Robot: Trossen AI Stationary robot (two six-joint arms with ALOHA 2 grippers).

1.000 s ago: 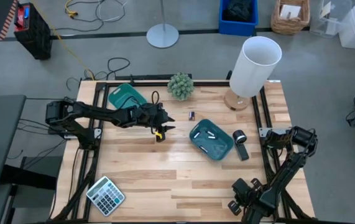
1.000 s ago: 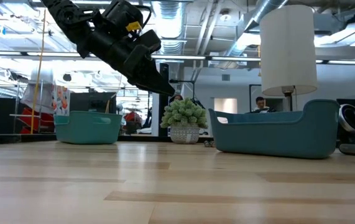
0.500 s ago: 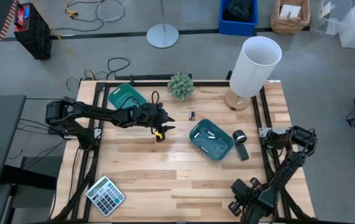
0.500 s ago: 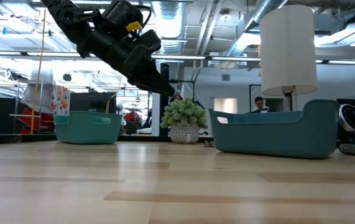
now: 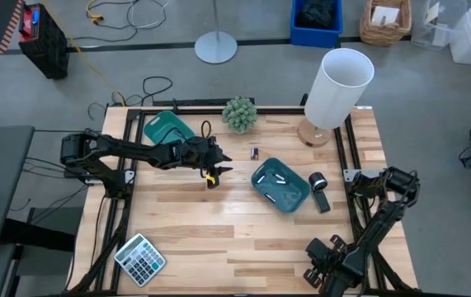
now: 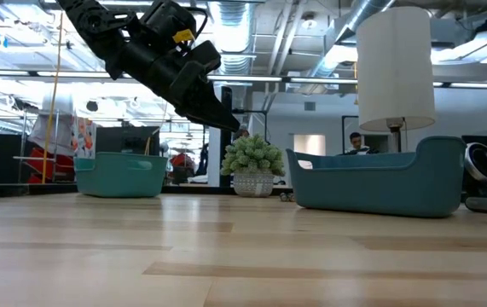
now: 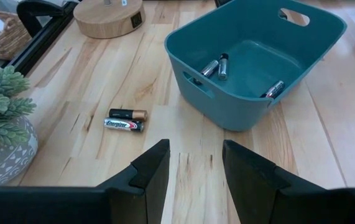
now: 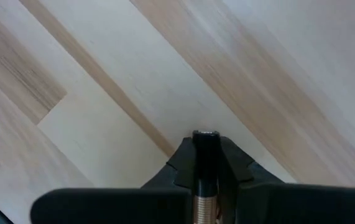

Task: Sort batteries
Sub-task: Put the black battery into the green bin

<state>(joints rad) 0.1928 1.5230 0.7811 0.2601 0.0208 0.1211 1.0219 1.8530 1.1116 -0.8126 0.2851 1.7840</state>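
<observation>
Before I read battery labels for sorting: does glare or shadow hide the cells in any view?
Left wrist view: the two loose batteries lie evenly lit, labels showing; the batteries in the teal tray glint. High view: no glare, but the loose pair is a speck. Low view: backlit, the left gripper silhouetted.

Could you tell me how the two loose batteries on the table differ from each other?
In the left wrist view, one battery is black with a copper-coloured end, while the other battery is black and silver with printed lettering. The copper-ended one lies nearer the lamp base, the lettered one nearer the left gripper. Both lie flat, side by side and parallel, outside the teal tray.
</observation>
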